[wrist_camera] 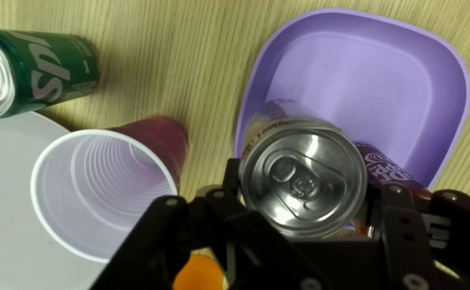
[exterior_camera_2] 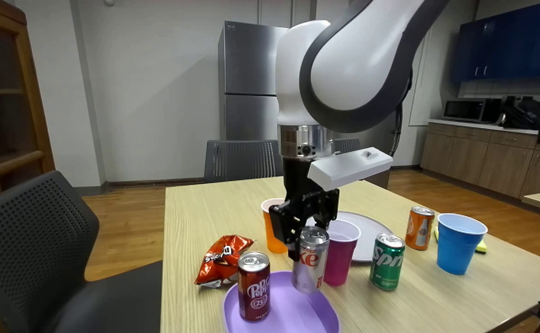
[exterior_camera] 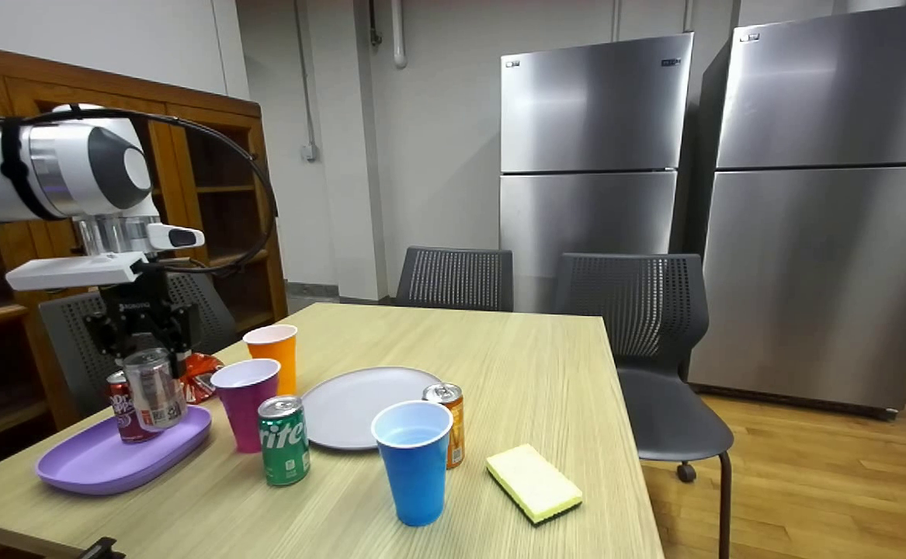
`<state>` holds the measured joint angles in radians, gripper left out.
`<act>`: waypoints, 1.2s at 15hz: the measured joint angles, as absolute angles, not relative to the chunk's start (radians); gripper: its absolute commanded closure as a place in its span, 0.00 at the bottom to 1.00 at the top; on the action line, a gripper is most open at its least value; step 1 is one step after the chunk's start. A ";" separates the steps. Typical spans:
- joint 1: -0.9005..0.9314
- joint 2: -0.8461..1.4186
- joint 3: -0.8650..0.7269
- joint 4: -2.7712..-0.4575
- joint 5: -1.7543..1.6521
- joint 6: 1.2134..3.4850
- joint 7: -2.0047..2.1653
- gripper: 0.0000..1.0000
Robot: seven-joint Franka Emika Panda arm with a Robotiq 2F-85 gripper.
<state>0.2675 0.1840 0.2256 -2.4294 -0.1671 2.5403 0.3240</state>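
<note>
I find the gripper (wrist_camera: 301, 187) pinching the slightly tilted silver can (exterior_camera_2: 310, 268), with the purple tray (wrist_camera: 373, 72) below. Sound handling calls for a level base, slow lowering and ample clearance from the Dr Pepper can (exterior_camera_2: 254, 291) beside the gripper.

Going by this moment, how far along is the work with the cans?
Looks done: the Dr Pepper can stands on the purple tray. In hand: the pincer grips the Diet Coke can, tilted over that tray. Remaining, probably: setting it down and letting go. The Sprite can and orange can stand off the tray, perhaps also waiting.
</note>
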 measured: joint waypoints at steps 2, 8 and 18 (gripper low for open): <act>0.270 0.213 0.224 -2.404 -0.167 2.528 0.324 0.61; 0.281 0.288 0.221 -2.335 -0.167 2.491 0.324 0.61; 0.304 0.373 0.188 -2.251 -0.167 2.462 0.324 0.61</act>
